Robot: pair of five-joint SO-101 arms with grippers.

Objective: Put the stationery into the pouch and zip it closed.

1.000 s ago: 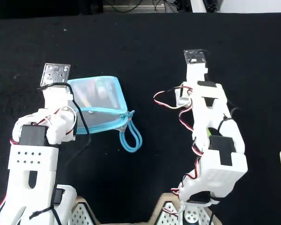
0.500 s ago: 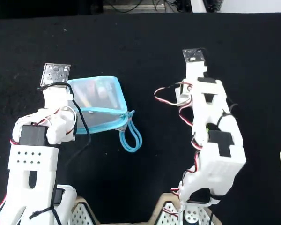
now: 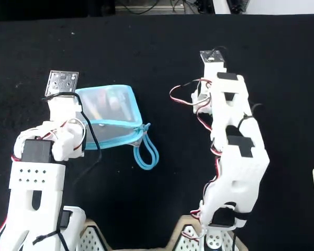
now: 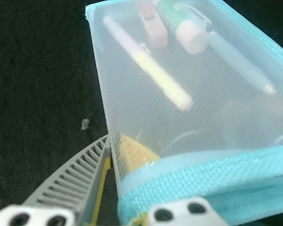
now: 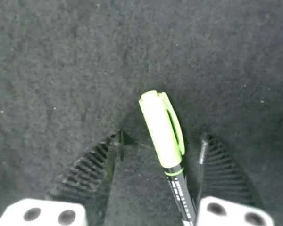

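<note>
**Green pen (image 5: 159, 120) not yet gripped, pouch (image 3: 112, 112) well off to the left**

Slips look most likely at the pick-up. The right hand (image 5: 161, 139) sits low over the black counter (image 3: 162, 47), far and right of centre. It is spread wide with one finger on each side of the green pen and touching nothing. The pen lies nearer one finger than the other, so closing could push it sideways. It could roll or swivel on the cloth before both sides bite. A grip near the capped end could also leave the black barrel drooping, which would make it awkward to aim at a soft opening.

The second risk is the pouch itself. It is on the left side of the counter with its near left corner held up, well apart from the pen. The left hand (image 3: 82, 135) appears clamped on its near left corner, though one finger is hidden under the fabric. Whether the zip is open I cannot tell. If it is shut or barely parted, the pen will just crumple the mesh.

The pouch is translucent, with a turquoise zip band and a strap loop (image 3: 146, 154) at its near right end. Stationery (image 4: 155, 70) shows through it, including a pale pen and pink, green and white pieces.
</note>
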